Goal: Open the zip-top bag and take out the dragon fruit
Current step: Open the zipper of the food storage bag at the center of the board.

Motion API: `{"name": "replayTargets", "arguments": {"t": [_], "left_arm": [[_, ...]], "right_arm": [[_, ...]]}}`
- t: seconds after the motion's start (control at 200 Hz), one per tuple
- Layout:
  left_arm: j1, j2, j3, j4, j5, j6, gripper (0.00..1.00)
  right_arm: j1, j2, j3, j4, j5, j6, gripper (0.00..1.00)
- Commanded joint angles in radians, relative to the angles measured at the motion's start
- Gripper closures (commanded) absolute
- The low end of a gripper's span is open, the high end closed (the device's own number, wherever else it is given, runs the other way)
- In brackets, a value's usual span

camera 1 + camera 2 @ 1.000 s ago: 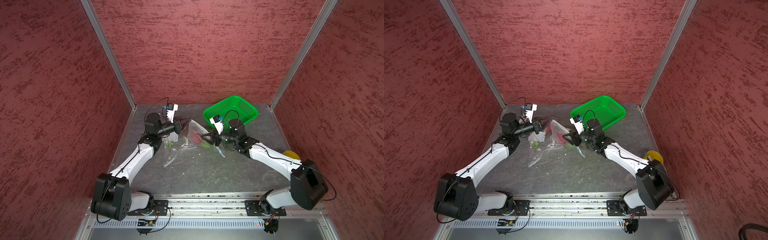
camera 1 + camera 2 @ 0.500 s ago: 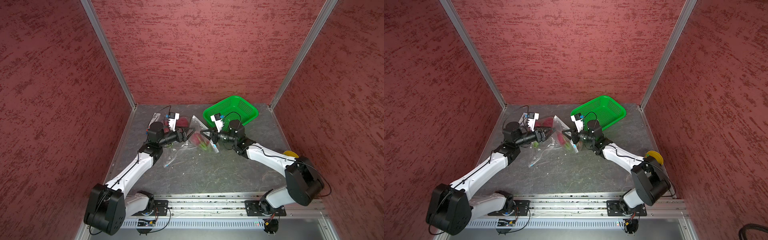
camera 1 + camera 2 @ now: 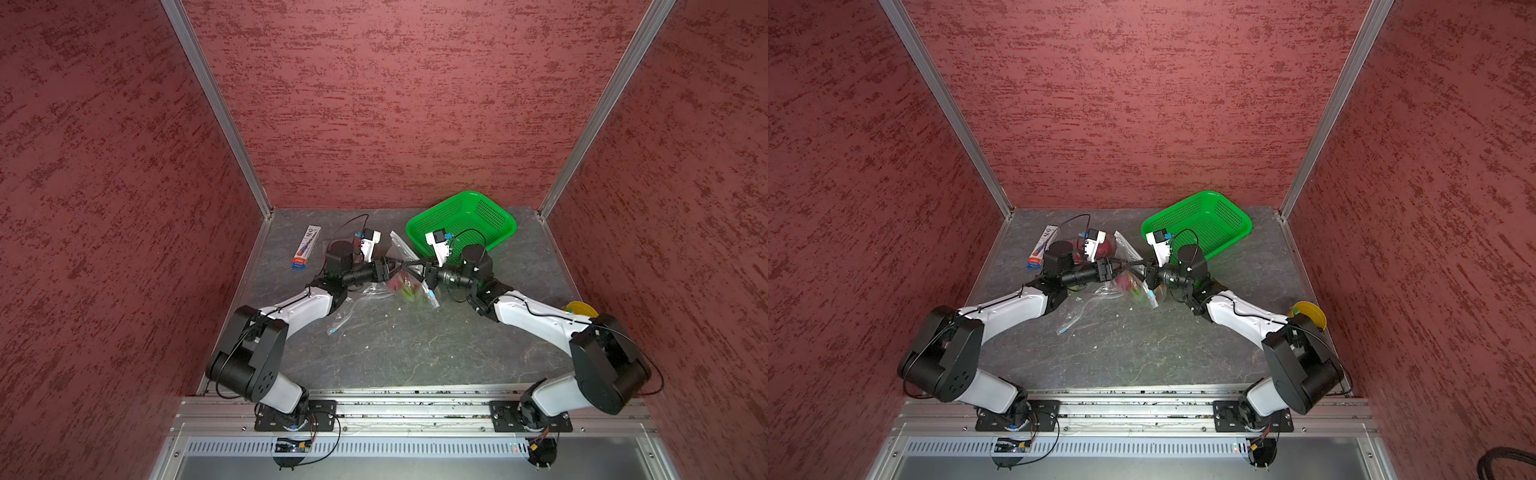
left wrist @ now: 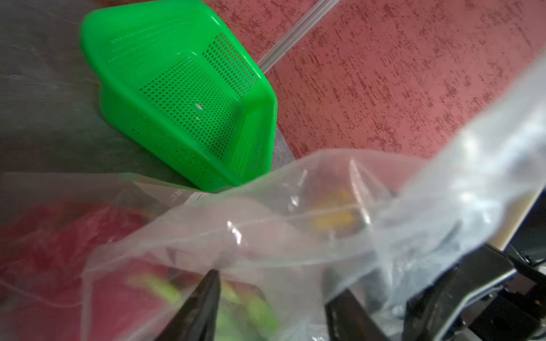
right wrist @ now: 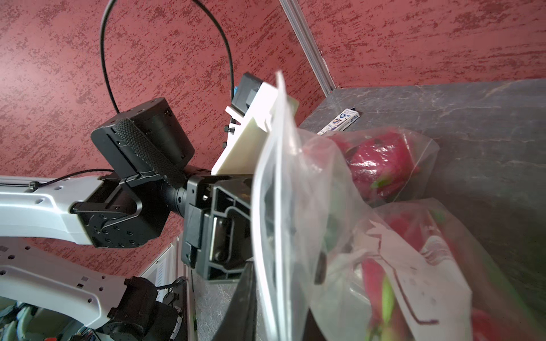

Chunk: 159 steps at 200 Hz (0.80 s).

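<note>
Pinched nearly closed, my right gripper has the top edge of the clear bag. In the right wrist view the bag's white strip runs up between the fingers. My left gripper faces it nose to nose, close against it. Its two black fingers stand apart with the film draped across the gap, and I cannot see that they pinch anything.

The bag hangs from that edge down to the table. The dragon fruit sits inside it, just below the two grippers: pink skin and green tips, blurred through the plastic. A second fruit lies behind my left wrist, and the right wrist view shows it wrapped in clear plastic too. More clear film with a blue tab lies flat beside my left forearm.

Behind my right wrist the green basket stands at the back of the table. A small carton lies at the far left, well apart from the bag. A yellow disc shows beside my right arm.
</note>
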Motion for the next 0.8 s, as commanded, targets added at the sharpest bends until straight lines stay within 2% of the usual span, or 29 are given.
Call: {"name": "replayTargets", "arguments": {"t": [0.0, 0.025, 0.11, 0.185, 0.23, 0.456, 0.701, 0.792], "left_arm": [[0.001, 0.019, 0.003, 0.130, 0.031, -0.040, 0.91], [0.005, 0.016, -0.004, 0.132, 0.031, -0.044, 1.00], [0.026, -0.001, -0.029, 0.135, 0.037, -0.049, 1.00], [0.049, -0.027, -0.057, 0.122, 0.032, -0.048, 1.00], [0.067, -0.041, -0.073, 0.108, 0.024, -0.045, 1.00], [0.134, -0.082, -0.128, 0.060, 0.012, -0.023, 1.00], [0.138, -0.075, -0.149, 0.102, 0.044, -0.025, 1.00], [0.137, -0.065, -0.152, 0.128, 0.049, -0.039, 1.00]], "right_arm": [[0.000, -0.054, -0.009, 0.029, 0.013, 0.008, 0.82], [0.001, -0.057, -0.009, 0.026, 0.014, 0.007, 0.81], [0.000, -0.069, 0.003, -0.001, 0.023, -0.011, 0.77], [-0.001, -0.077, 0.027, -0.047, 0.032, -0.039, 0.56], [-0.003, -0.082, 0.046, -0.083, 0.035, -0.059, 0.51], [-0.028, -0.113, 0.089, -0.177, 0.086, -0.123, 0.44], [-0.059, -0.061, 0.082, -0.165, 0.169, -0.095, 0.42], [-0.058, 0.006, 0.105, -0.161, 0.123, -0.087, 0.33]]}}
